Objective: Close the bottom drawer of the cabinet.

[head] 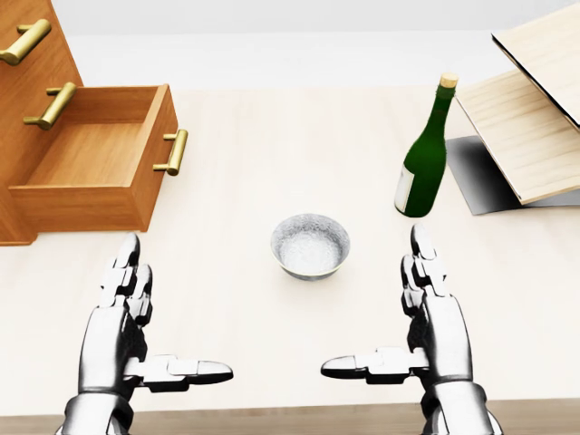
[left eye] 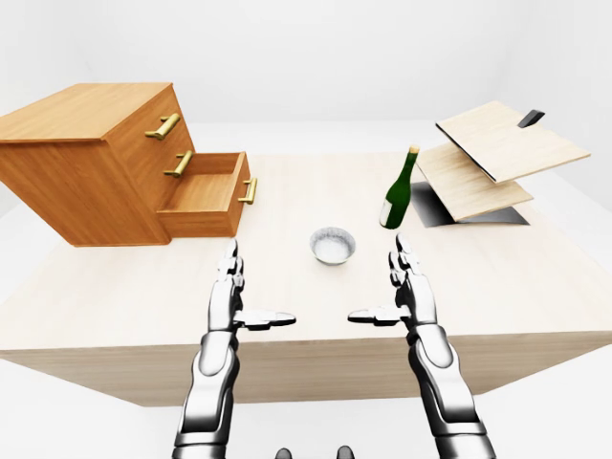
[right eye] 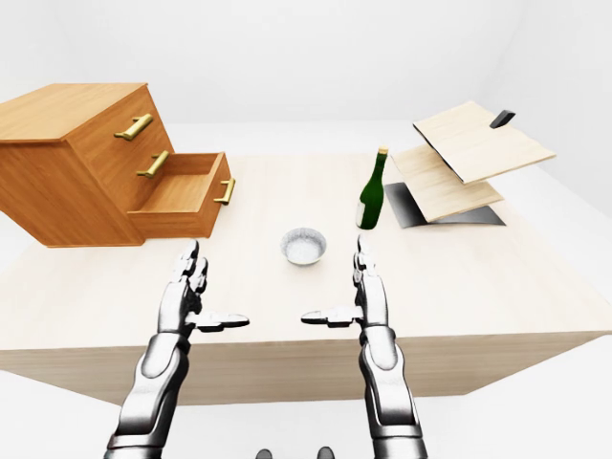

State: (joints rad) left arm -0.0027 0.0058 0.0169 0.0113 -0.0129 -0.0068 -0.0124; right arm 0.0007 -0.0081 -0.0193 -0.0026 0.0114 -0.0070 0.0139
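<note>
Cabinet point(left eye: 86, 158): a wooden three-drawer chest at the far left of the left-eye view, standing on the tabletop point(left eye: 535, 277) and turned at an angle, its drawer face looking toward the right of the view.
Upper drawers: the top two sit flush in the cabinet, each with a brass bar handle.
Bottom drawer point(head: 95, 168): pulled well out of the cabinet, its inside bare wood (nothing shows in it); its brass handle point(head: 172, 151) faces the middle of the tabletop.
Left hand point(head: 122, 313): held above the tabletop's near edge, palm turned inward, fingers stretched apart and straight, thumb pointing right; it holds nothing and hangs below the open drawer in the head view, apart from it.
Bowl point(head: 310, 246): a small silvery bowl on the tabletop, between the two hands and a little higher in the head view.
Right hand point(head: 426, 313): mirrors the left one (thumb pointing left), fingers spread and straight, gripping nothing, just below the bottle in the head view.
Bottle point(head: 424, 154): dark green glass with a pale label and tan cap, upright, to the right of the bowl.
Wooden boards point(left eye: 497, 158): two pale flat panels at the far right, stacked and tilted, over a dark grey base plate point(left eye: 430, 206) lying on the tabletop.
</note>
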